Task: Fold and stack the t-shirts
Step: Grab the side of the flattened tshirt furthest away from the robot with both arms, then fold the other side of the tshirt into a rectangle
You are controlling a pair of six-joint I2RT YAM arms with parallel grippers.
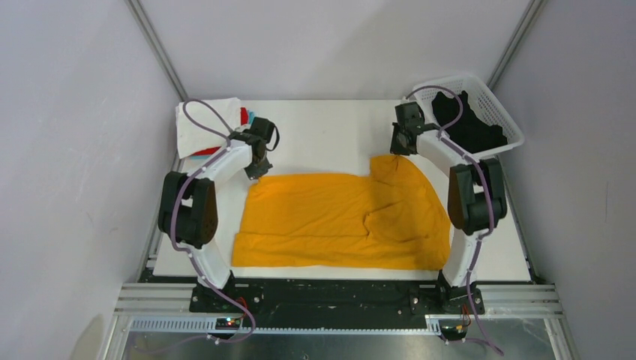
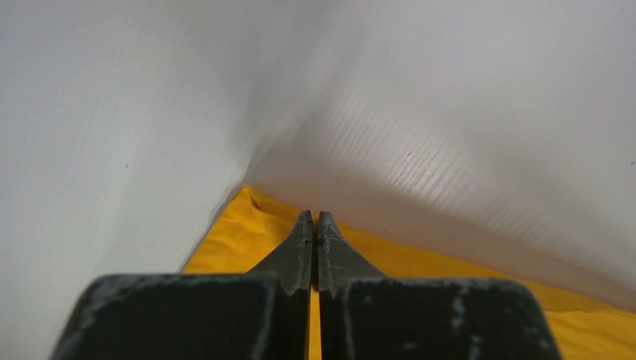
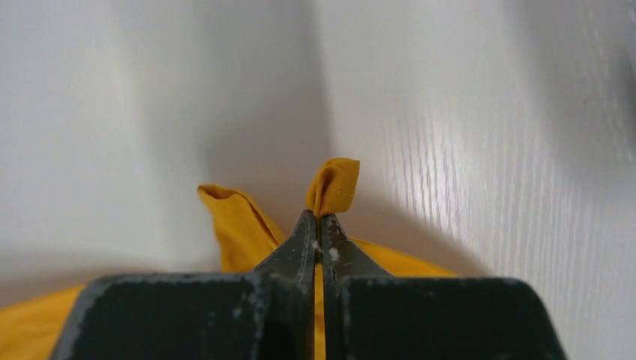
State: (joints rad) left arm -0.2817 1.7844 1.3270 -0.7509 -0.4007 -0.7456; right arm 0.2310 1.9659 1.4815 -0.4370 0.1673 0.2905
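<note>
A mustard-yellow t-shirt point(image 1: 337, 217) lies spread on the white table, with a wrinkled fold near its right side. My left gripper point(image 1: 257, 171) is at the shirt's far left corner. In the left wrist view its jaws point(image 2: 315, 217) are shut at the yellow edge point(image 2: 240, 232), with yellow cloth showing between the fingers. My right gripper point(image 1: 391, 152) is at the shirt's far right part. In the right wrist view it point(image 3: 317, 217) is shut on the cloth, and a small tuft point(image 3: 334, 184) sticks out past the tips. A black t-shirt point(image 1: 469, 127) lies in the basket.
A white lattice basket point(image 1: 499, 105) stands at the far right corner. Folded tees are stacked at the far left corner: white point(image 1: 202, 124) on top, red point(image 1: 244, 115) and light-blue point(image 1: 252, 118) edges showing. White walls close in the table's sides and back.
</note>
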